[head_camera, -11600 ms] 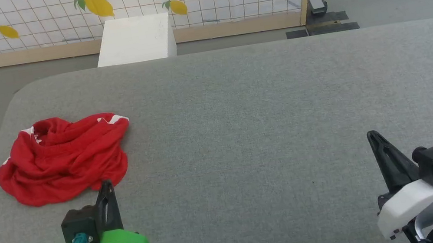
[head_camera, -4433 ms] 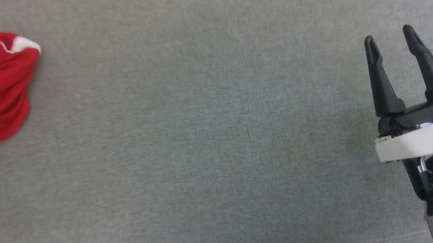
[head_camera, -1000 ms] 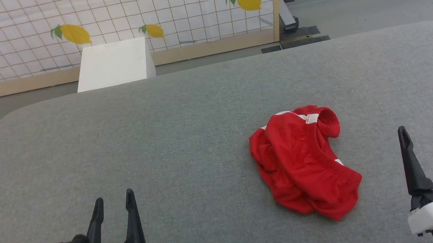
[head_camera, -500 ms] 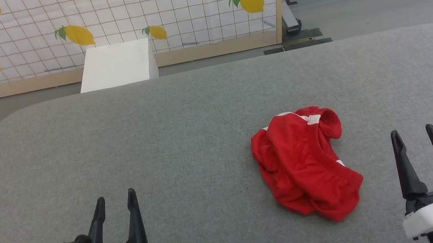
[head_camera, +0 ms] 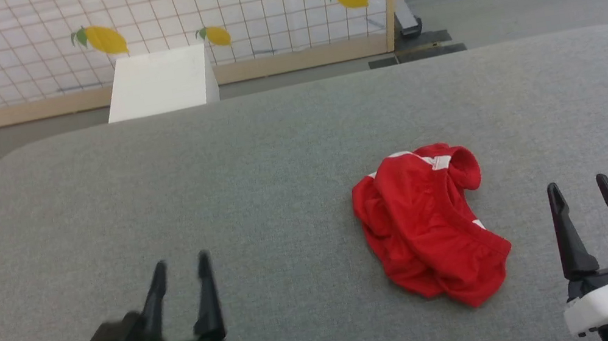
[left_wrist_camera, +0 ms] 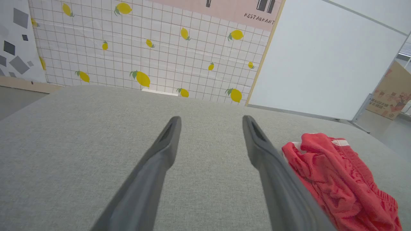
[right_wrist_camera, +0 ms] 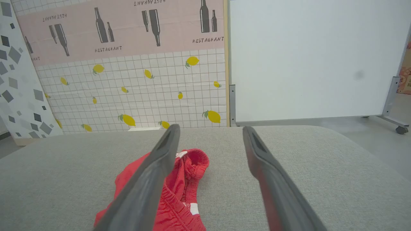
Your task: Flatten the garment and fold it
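Note:
The red shorts (head_camera: pixel 428 228) lie crumpled in a heap on the grey padded table (head_camera: pixel 253 160), right of centre, with bits of white trim showing at the far end. My right gripper (head_camera: pixel 578 186) stands open just right of the heap, nothing between its fingers; the right wrist view has the shorts (right_wrist_camera: pixel 179 186) partly behind its left finger. My left gripper (head_camera: pixel 179 264) is open well to the left of the heap. In the left wrist view the shorts (left_wrist_camera: pixel 334 179) lie to the right of the fingers.
A white box (head_camera: pixel 161 82) stands on the floor beyond the table's far edge. Behind it runs a lemon-patterned panel (head_camera: pixel 191 10) with a wooden frame. A white board (right_wrist_camera: pixel 314 61) stands to the right. Bare grey surface spreads left of the heap.
My left gripper has shifted a little to the right and forward, blurred by motion. The head camera has tilted slightly. The shorts and right gripper stay put.

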You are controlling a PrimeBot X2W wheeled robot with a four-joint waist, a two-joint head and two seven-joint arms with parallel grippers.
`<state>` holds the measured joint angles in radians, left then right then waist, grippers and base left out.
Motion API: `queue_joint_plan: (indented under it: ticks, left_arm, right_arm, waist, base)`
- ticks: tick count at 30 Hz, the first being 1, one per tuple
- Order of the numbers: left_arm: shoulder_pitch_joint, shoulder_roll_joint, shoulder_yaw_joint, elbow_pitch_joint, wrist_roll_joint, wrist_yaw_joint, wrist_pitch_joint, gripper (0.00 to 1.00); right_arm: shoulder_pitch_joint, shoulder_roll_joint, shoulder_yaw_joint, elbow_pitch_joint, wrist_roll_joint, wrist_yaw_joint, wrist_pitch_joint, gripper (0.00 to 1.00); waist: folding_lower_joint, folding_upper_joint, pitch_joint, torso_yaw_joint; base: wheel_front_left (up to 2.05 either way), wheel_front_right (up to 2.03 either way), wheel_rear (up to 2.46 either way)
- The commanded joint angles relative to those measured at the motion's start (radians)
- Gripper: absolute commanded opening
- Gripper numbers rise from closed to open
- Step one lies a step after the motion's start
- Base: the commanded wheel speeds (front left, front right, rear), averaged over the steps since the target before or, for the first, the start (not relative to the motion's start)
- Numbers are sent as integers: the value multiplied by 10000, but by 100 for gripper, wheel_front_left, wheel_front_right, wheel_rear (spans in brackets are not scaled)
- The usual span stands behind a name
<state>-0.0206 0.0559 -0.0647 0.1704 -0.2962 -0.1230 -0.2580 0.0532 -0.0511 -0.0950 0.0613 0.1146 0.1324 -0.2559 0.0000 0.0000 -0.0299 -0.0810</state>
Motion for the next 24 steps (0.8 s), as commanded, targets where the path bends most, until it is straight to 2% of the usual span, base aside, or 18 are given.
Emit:
queue_joint_plan:
  ticks: [1, 7, 11, 17, 20, 24]
  left_arm:
    - [-560, -52, -284, 109, -165, -71, -37, 100]
    - [-2759, -54, -1994, 1480, -832, 374, 44, 100]
    - [-4350, -55, -3104, 2707, -1503, 724, 592, 100]
    - [-6283, -56, -4211, 4493, -2768, 1402, 2145, 100]
    - [-7035, -56, -4796, 5232, -3292, 1640, 3244, 100]
    - [-7836, -56, -5414, 6108, -3499, 1939, 4600, 100]
  right_arm:
    - [-74, 9, 49, -51, -22, -17, -42, 100]
    - [-350, 9, 148, -81, 150, -17, -47, 100]
    - [-526, 9, 255, -33, 263, -17, -52, 100]
    - [-929, 9, 486, -4, 496, -17, -56, 100]
    - [-1140, 9, 599, -31, 661, -17, -57, 100]
    - [-1372, 9, 740, -42, 851, -17, -57, 100]
  waist:
    - [0, 0, 175, -51]
    - [0, 0, 841, -345]
    - [0, 0, 1310, -618]
    - [0, 0, 2117, -1220]
    - [0, 0, 2524, -1507]
    - [0, 0, 2887, -1815]
  base:
    - [0, 0, 0]
    - [0, 0, 0]
    - [0, 0, 0]
    - [0, 0, 0]
    - [0, 0, 0]
    - [0, 0, 0]
